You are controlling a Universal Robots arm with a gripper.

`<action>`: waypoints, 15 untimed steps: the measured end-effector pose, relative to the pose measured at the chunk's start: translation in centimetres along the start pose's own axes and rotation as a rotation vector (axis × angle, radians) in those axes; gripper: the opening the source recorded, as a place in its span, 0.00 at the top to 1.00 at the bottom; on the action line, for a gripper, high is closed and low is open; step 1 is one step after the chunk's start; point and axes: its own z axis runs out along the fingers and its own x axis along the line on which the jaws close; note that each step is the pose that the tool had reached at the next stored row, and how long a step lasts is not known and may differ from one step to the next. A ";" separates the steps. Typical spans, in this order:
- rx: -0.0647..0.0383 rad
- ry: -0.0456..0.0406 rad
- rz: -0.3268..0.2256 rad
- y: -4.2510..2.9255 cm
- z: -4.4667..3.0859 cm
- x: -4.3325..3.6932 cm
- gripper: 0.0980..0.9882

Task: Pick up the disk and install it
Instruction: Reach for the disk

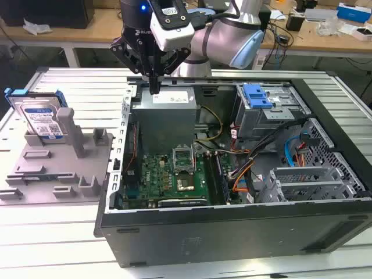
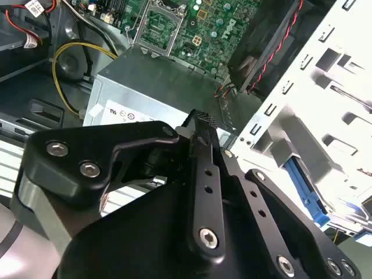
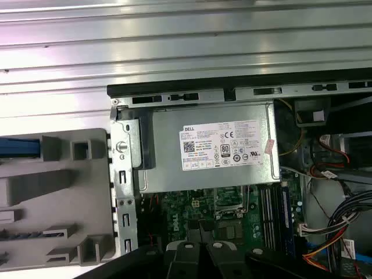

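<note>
- Exterior view: the black robot gripper (image 1: 154, 88) hangs with its fingers pressed together and nothing between them. Its tips are just above the far edge of the grey metal power-supply box (image 1: 168, 110) inside the open black computer case (image 1: 232, 238), which lies on its side.
- The disk (image 1: 36, 113), a flat silver hard drive in a bright blue plastic carrier, stands upright in a grey plastic holder (image 1: 64, 168) on the ribbed metal table (image 1: 58, 250). It is at the exterior view's left, well apart from the gripper.
- A blue ribbed plastic latch (image 1: 256, 96) sits on the drive cage toward the exterior view's right.
- Second wrist view: the black fingers (image 2: 203, 157) meet with no gap. Beyond them lie the power-supply box (image 2: 157, 87) and a green motherboard (image 2: 197, 23).
- First wrist view: the gripper's (image 3: 200, 256) black links show near the motherboard (image 3: 221, 209). The power-supply box (image 3: 209, 145) shows its white label. The disk's (image 3: 20, 147) blue edge lies in the holder (image 3: 64, 192), outside the case wall.
</note>
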 end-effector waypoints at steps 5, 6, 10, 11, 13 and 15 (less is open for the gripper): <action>0.000 0.0000 0.000 0.00 0.00 0.00 0.99; 0.000 0.0000 0.000 0.00 0.00 0.00 0.99; 0.000 0.0000 0.000 0.00 0.00 0.00 0.99; 0.000 0.0000 0.000 0.00 0.00 0.00 0.99; 0.000 0.0000 0.000 0.00 0.00 0.00 0.99; 0.000 0.0005 0.000 0.00 0.01 0.20 0.99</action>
